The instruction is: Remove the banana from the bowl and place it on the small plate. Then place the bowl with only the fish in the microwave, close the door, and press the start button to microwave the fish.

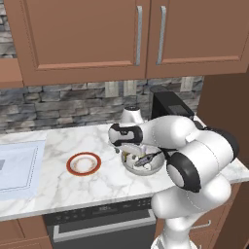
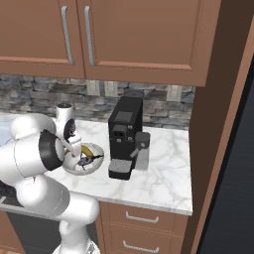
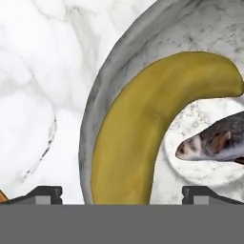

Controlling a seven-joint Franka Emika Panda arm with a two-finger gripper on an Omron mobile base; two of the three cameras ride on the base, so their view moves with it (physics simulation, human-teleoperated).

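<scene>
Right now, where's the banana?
The banana lies in the bowl beside the fish, between the open gripper tips in the hand view.

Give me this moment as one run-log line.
phase: reaching for banana | gripper: open, straddling banana in bowl | fish: in bowl | small plate: bare | held: nothing

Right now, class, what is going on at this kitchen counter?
A white robot arm holds its open pincer low over the bowl, the two tips standing either side of the banana. Nothing is gripped yet. The banana lies in the bowl beside the fish. The small plate sits on the marble counter to the bowl's left, with nothing on it. A black coffee machine stands to the bowl's right.
</scene>
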